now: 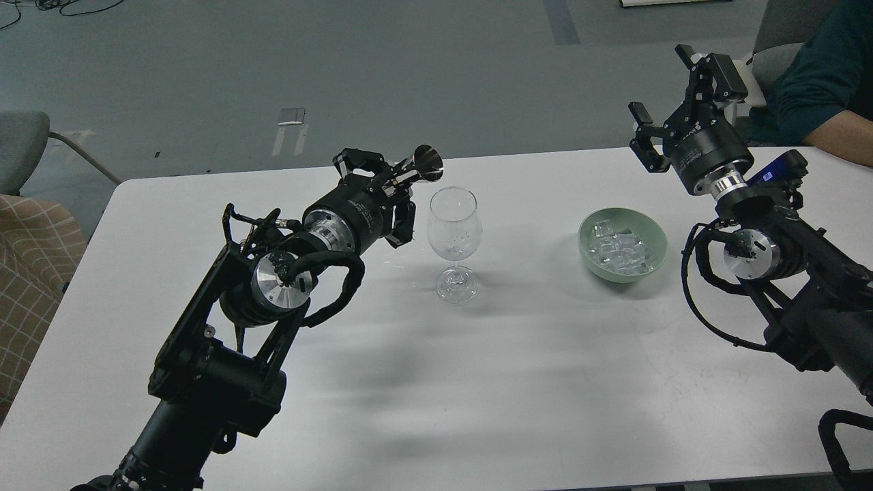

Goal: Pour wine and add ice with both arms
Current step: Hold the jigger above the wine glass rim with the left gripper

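Head view: one white table point(382, 382) carries one empty wine glass point(453, 235) at centre and, at its 3 o'clock, one pale green bowl point(588, 249) holding the ice point(619, 249), a heap of clear cubes. The left gripper point(389, 179), at the glass's 9 o'clock, is closed around one shiny metal cup point(424, 166) tipped toward the glass; the right gripper point(672, 92), at the bowl's 1 o'clock, is spread wide and empty.

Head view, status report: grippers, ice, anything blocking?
Left gripper shut on a shiny metal cup, tilted beside the wine glass rim. Right gripper open, empty, raised behind the green bowl. Ice in bowl. Nothing blocking.
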You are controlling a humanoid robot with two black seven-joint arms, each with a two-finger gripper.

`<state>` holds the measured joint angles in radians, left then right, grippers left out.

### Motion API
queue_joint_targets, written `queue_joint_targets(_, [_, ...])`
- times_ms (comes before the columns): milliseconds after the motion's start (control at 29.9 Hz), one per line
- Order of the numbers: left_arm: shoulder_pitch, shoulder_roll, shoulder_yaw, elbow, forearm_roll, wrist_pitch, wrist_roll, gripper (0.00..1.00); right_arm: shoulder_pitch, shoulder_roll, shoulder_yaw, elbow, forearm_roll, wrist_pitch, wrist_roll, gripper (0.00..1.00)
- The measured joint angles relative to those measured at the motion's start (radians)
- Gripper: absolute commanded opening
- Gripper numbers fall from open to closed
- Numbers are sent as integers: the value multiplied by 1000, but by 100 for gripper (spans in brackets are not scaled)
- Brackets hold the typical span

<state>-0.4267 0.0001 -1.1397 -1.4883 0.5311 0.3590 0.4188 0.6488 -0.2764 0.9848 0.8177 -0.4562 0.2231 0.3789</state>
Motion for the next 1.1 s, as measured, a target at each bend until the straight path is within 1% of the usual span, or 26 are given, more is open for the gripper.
queue_joint_targets(367, [-7,0,28,-1,38,0,-1,0,-1,0,0,0,0,-1,0,100])
queue_joint_targets(735, [-7,0,44,-4,96,-12,-27,0,-1,0,-1,0,-1,-1,0,100])
queue_joint_targets(969, [-7,0,50,-7,107,-15,-32,0,-6,0,0,0,0,-1,0,100])
queue_joint_targets(1102, [-7,0,76,-10,115,-16,-37,0,-6,0,0,0,0,-1,0,100])
